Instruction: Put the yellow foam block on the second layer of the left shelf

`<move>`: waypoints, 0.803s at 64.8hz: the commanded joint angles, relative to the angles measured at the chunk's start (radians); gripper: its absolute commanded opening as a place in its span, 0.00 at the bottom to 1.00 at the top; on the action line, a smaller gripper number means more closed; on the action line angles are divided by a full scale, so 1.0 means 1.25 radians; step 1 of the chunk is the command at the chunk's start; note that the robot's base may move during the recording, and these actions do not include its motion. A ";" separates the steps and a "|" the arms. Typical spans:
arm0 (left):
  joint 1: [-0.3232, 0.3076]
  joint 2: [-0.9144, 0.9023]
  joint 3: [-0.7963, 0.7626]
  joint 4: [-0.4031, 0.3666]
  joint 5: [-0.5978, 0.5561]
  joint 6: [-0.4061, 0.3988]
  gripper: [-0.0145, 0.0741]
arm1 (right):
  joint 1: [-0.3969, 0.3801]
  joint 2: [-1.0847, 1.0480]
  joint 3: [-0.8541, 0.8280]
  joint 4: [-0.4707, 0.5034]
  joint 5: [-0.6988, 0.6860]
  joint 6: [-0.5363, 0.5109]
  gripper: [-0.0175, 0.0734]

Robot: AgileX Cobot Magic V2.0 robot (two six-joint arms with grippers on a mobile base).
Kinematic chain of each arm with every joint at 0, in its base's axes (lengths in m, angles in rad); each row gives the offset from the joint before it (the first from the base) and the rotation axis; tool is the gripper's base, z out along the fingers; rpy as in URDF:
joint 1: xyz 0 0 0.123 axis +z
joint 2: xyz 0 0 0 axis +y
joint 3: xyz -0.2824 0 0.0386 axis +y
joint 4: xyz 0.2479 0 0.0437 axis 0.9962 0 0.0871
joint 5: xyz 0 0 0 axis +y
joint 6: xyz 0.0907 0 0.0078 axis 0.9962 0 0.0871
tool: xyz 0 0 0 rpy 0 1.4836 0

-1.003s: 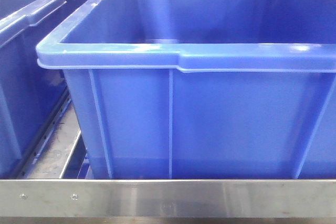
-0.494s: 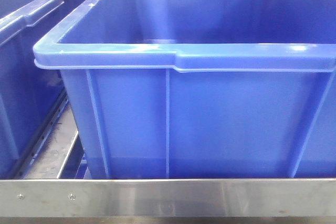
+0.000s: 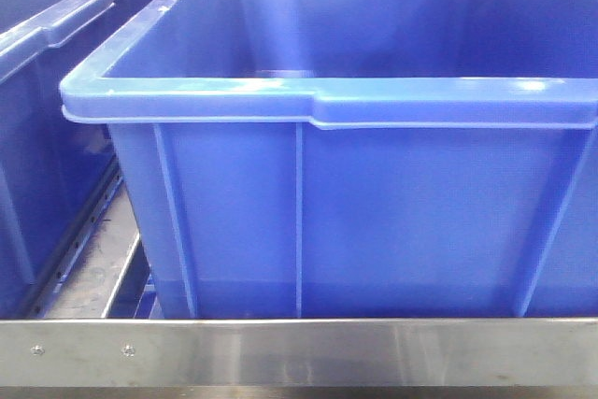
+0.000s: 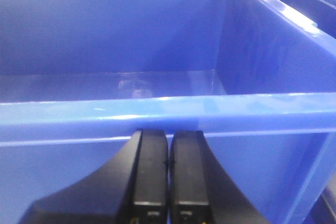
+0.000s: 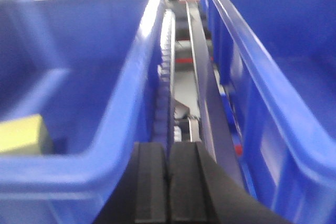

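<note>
The yellow foam block (image 5: 21, 134) lies on the floor of a blue bin (image 5: 73, 161) at the left edge of the right wrist view. My right gripper (image 5: 168, 148) is shut with nothing in it, hovering over that bin's near right corner and the gap beside it. My left gripper (image 4: 168, 135) is shut and empty, its tips right at the outer front wall of another blue bin (image 4: 157, 111), just under the rim. That bin's floor shows nothing inside. The front view shows no gripper and no block.
A large blue bin (image 3: 355, 105) fills the front view, behind a steel shelf rail (image 3: 299, 352). A second blue bin (image 3: 37, 35) stands to its left. In the right wrist view a metal rail (image 5: 197, 61) runs between the block's bin and another blue bin (image 5: 273, 103).
A dark arm part at the front view's top right corner a second ago has left the view. The view shifted slightly, the bin sitting a little further left.
</note>
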 commanded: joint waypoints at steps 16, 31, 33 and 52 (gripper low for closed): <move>-0.004 -0.011 0.021 -0.002 -0.070 -0.003 0.32 | -0.032 -0.015 -0.009 0.001 -0.065 -0.005 0.25; -0.004 -0.011 0.021 -0.002 -0.070 -0.003 0.32 | -0.032 -0.014 -0.009 0.001 -0.064 -0.005 0.25; -0.004 -0.011 0.021 -0.002 -0.070 -0.003 0.32 | -0.032 -0.014 -0.009 0.001 -0.064 -0.005 0.25; -0.004 -0.011 0.021 -0.002 -0.070 -0.003 0.32 | -0.032 -0.014 -0.009 0.001 -0.064 -0.005 0.25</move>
